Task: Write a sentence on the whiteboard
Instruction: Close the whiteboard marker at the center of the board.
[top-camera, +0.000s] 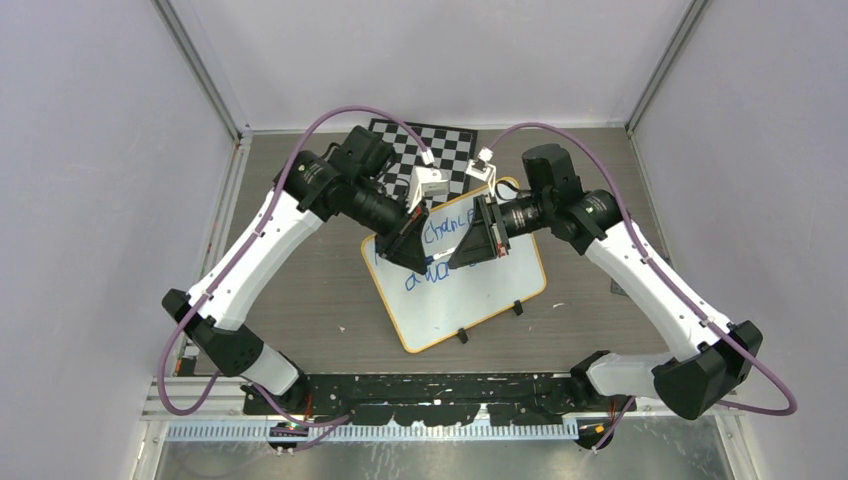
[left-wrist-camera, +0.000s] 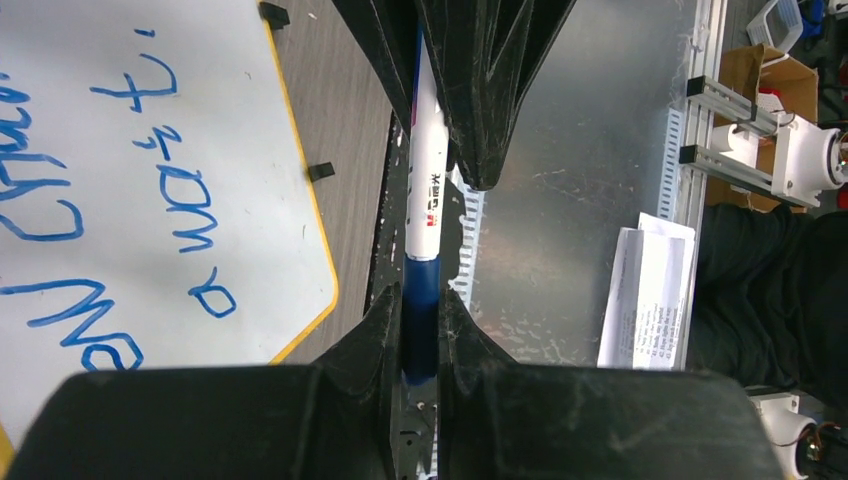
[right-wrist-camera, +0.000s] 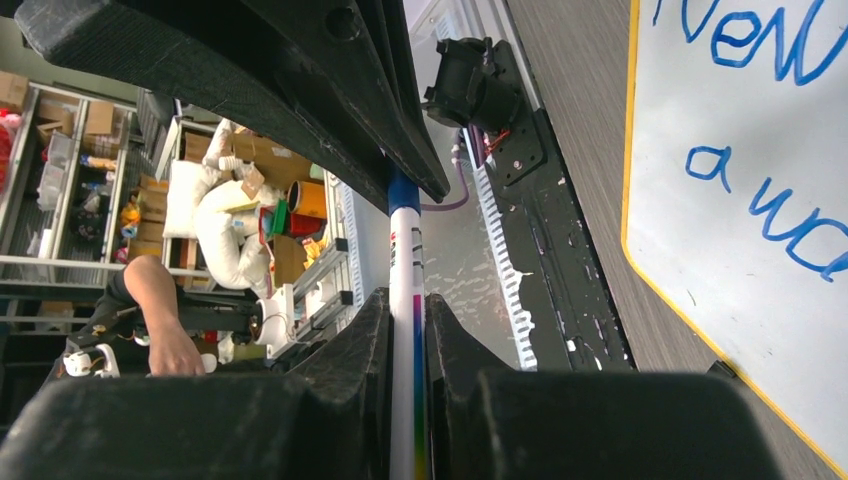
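Several lines of blue handwriting (top-camera: 445, 231) already cover the upper and middle part of the whiteboard (top-camera: 487, 300), so most of the writing looks done, though I cannot read the words well enough to judge whether the sentence is complete; the lower part of the board is bare. No writing is under way at this moment: the marker (left-wrist-camera: 426, 190) is off the board, held in the air between the two arms. The left gripper (left-wrist-camera: 421, 300) has its fingers closed on the blue cap (left-wrist-camera: 420, 335) at one end. The right gripper (right-wrist-camera: 406, 300) is clamped around the white barrel, its dark fingers entering the left wrist view from above. This reads as a capping or uncapping step. If the cap is going on, the task is near its close; if it is coming off, more words are to follow, and the pictures do not settle which. The whiteboard lies flat on the table, tilted at an angle to the table edge, in front of the chessboard (top-camera: 400, 140) and overlapping its near edge. Seen from above, the joined grippers hang over the board's upper half. In both wrist views the board sits off to one side of the fingers, well apart from them, and the marker touches no part of it
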